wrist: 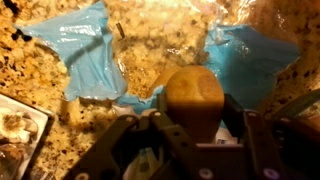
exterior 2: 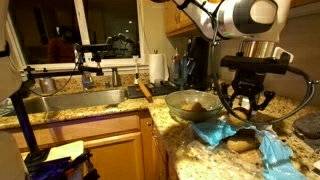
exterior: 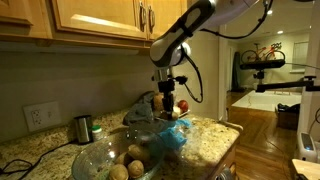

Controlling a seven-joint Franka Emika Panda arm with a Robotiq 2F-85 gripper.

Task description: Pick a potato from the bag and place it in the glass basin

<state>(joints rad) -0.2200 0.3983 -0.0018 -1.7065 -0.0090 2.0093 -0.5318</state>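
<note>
My gripper point(wrist: 196, 112) is shut on a tan potato point(wrist: 195, 88) and holds it just above the crinkled light-blue bag point(wrist: 82, 55), which lies spread open on the granite counter. In both exterior views the gripper point(exterior: 168, 101) point(exterior 2: 245, 106) hangs over the bag point(exterior: 172, 136) point(exterior 2: 222, 133). Another potato point(exterior 2: 240, 144) lies on the bag. The wide clear glass basin point(exterior: 92, 158) point(exterior 2: 176, 100) stands beside the bag and holds several potatoes point(exterior: 133, 156).
A small silver cup point(exterior: 83, 127) stands by the wall near an outlet. A sink point(exterior 2: 70, 100), a paper towel roll point(exterior 2: 157, 68) and a knife block stand beyond the basin. Wooden cabinets point(exterior: 100, 20) hang overhead. The counter edge point(exterior 2: 165, 150) is near the bag.
</note>
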